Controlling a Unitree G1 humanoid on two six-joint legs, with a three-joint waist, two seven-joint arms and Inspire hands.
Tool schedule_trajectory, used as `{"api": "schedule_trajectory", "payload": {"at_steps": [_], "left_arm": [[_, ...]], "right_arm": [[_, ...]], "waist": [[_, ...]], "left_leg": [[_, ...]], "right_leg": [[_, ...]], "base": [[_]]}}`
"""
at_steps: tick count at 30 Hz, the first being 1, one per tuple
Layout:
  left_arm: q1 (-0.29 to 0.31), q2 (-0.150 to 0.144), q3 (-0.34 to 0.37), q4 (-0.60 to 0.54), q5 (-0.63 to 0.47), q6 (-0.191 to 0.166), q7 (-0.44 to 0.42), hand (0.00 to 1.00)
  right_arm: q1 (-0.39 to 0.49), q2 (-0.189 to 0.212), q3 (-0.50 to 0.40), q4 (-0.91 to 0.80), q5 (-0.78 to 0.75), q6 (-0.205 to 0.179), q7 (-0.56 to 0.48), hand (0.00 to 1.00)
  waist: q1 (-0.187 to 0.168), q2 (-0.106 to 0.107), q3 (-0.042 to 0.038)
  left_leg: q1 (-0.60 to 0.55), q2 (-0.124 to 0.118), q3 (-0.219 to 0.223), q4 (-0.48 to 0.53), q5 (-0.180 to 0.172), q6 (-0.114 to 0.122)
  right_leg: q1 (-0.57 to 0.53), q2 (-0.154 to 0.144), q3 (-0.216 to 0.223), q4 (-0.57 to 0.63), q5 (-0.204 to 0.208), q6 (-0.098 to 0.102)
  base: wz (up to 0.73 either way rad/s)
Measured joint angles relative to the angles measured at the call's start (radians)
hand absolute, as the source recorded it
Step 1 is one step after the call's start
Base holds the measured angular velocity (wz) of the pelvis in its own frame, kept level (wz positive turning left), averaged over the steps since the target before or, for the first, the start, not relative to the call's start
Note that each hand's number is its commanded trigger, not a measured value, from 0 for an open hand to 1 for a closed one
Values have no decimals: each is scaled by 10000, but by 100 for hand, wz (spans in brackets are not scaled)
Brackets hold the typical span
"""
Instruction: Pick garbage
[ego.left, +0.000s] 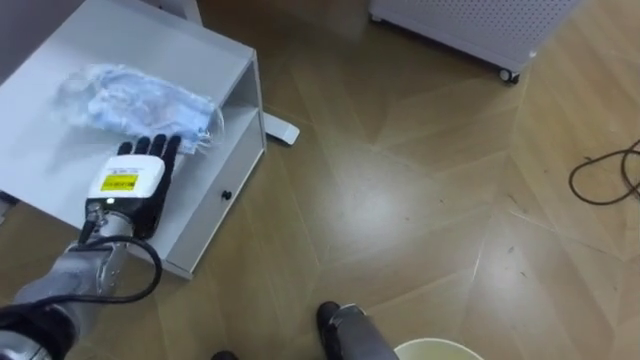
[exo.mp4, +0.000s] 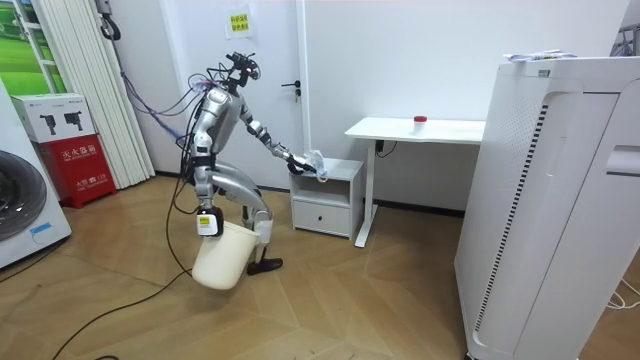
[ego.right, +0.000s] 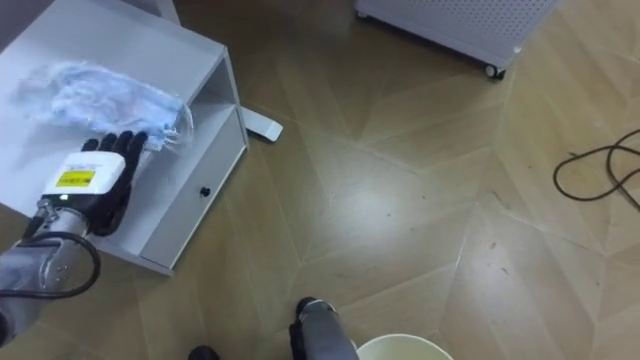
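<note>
A crumpled clear plastic bag with pale blue contents (ego.left: 135, 95) lies on top of a white cabinet (ego.left: 60, 170). My left hand (ego.left: 135, 185) moves just above the cabinet top, open, its straight fingers reaching the near edge of the bag. In the room view I stand bent towards the cabinet (exo.mp4: 330, 195), left arm stretched to the bag (exo.mp4: 314, 163). My right hand (exo.mp4: 208, 222) hangs low by my legs and grips the rim of a cream bin (exo.mp4: 222, 262), which is tilted off the floor. The bin's rim (ego.left: 437, 349) shows at the bottom of the eye views.
The cabinet has an open shelf and a drawer with a small knob (ego.left: 227, 195). A white desk (exo.mp4: 420, 130) stands beside it, its foot (ego.left: 281, 131) on the wooden floor. A white perforated unit on wheels (ego.left: 470, 30) stands ahead; a dark cable (ego.left: 600, 175) loops at right.
</note>
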Motion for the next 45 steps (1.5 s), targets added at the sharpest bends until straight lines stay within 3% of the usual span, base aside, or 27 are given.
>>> {"api": "schedule_trajectory", "payload": {"at_steps": [5,9,23,35,41,45], "left_arm": [[-662,8,117,23,-381,239,-117,100],[-836,73,189,42,-643,475,-400,100],[-693,123,181,223,-1363,680,-1200,100],[-6,81,185,211,-1354,664,-1424,100],[255,-89,223,112,-1614,255,-1238,100],[410,-574,523,-327,-2712,-358,-1019,100]], "right_arm": [[39,-72,-3,-231,-151,-1,-1,100],[224,-89,22,-450,-367,29,3,100],[323,-88,206,-1175,-451,210,204,100],[347,-160,604,-1078,-496,201,-22,100],[383,-203,702,-1087,-530,-12,-319,100],[424,-223,701,-1092,-1160,-193,-669,100]], "waist": [[-27,3,-3],[-27,30,-19],[73,73,-37],[68,109,-46],[215,170,-56],[592,249,-36]], "left_leg": [[20,-4,70,3,10,-18],[101,-10,98,1,9,-17],[223,-20,111,20,13,-24],[887,-32,154,24,13,-23],[1245,-16,245,-27,13,-21],[1585,-32,293,-285,20,-17]], "right_leg": [[-10,-52,22,-5,0,1],[16,30,78,14,0,1],[35,-92,37,211,-1,-3],[639,-70,65,311,6,-18],[938,-121,36,296,44,-93],[1301,-156,-72,-58,50,-135]], "base": [[-3],[-8],[2],[0],[-2],[-8]]}}
